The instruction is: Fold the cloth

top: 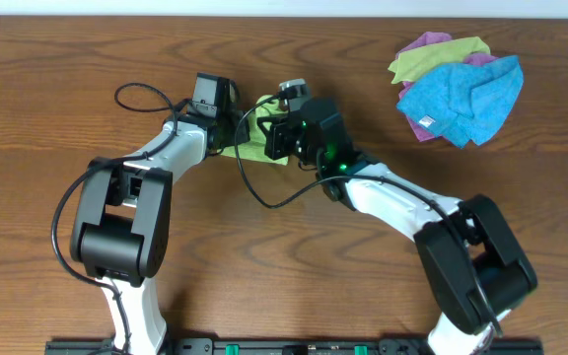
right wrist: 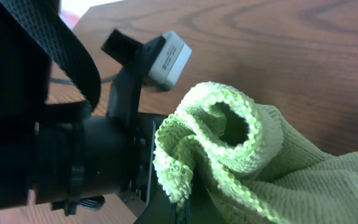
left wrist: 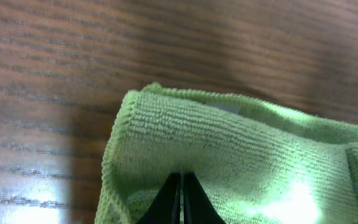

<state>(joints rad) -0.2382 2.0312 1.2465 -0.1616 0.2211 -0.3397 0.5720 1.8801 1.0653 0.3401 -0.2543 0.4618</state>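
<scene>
1. Wood-grain table fills the overhead view, and you have both arms crowded onto the green cloth near its middle. The left gripper meets the cloth's left edge and the right gripper its right edge, so the two claws sit near each other. A pile of spare cloths lies well apart, to the right of the green cloth. At this spacing, a careless swing could knock the claws together or catch the black cable looping just below the cloth.

2. From the left wrist, your fingers are pressed together on a hemmed fold of the green cloth, which spreads over the wood around them. The bite looks thin. A quick pull could slip the hem free.

3. From the right wrist, the green cloth rises in a bunched roll, lifted clear of the table. The claw's tips barely show at the bottom edge, and they appear clamped on the cloth. The left arm's dark housing stands just behind it. The likelier failure is a crumpled fold if you lay the cloth down bunched like this.
</scene>
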